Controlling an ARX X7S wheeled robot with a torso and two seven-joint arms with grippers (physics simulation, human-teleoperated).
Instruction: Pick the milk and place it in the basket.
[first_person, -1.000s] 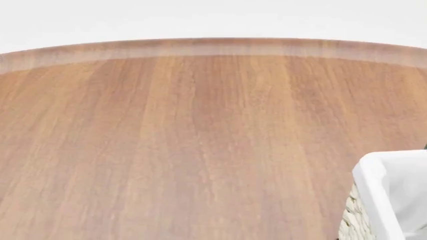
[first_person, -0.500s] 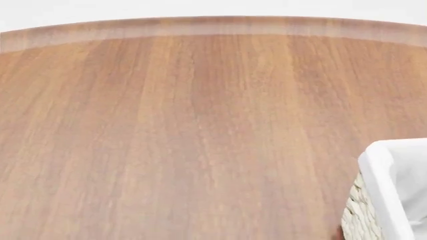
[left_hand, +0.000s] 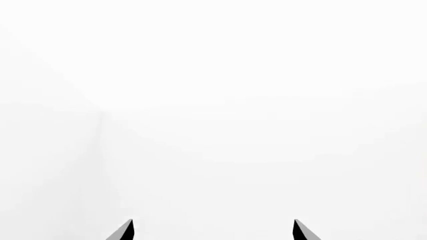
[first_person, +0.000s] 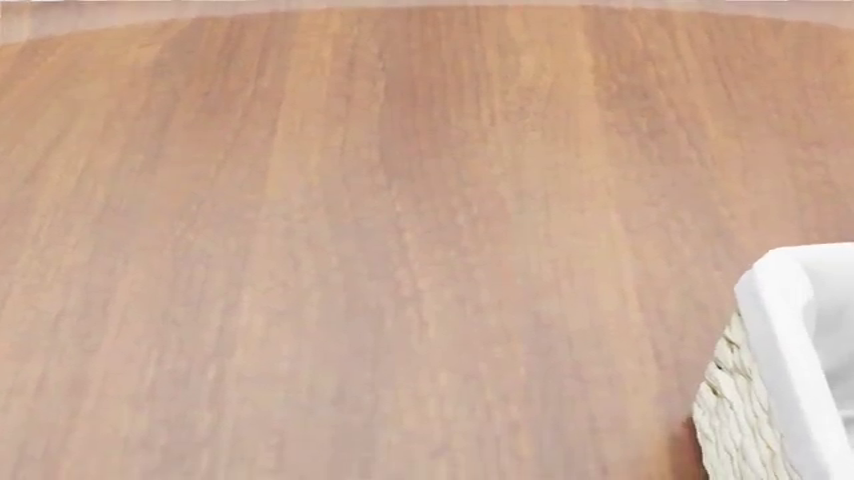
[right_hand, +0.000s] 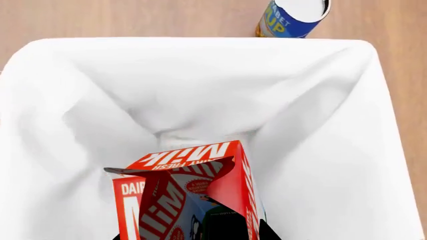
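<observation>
Red and white, the milk (right_hand: 190, 192) hangs over the middle of the basket (right_hand: 60, 80), low in my right wrist view. My right tool (right_hand: 223, 227) is mostly hidden behind the carton, so I think it is gripping the milk, but I cannot tell for sure. I should lower it straight down onto the white cloth, then let go gently so it stays upright. My left tool (left_hand: 212, 231) is spread wide, gripping nothing, facing a plain white room. A blue can (right_hand: 292, 17) stands on the brown wooden table (first_person: 374, 250) just past the basket.
</observation>
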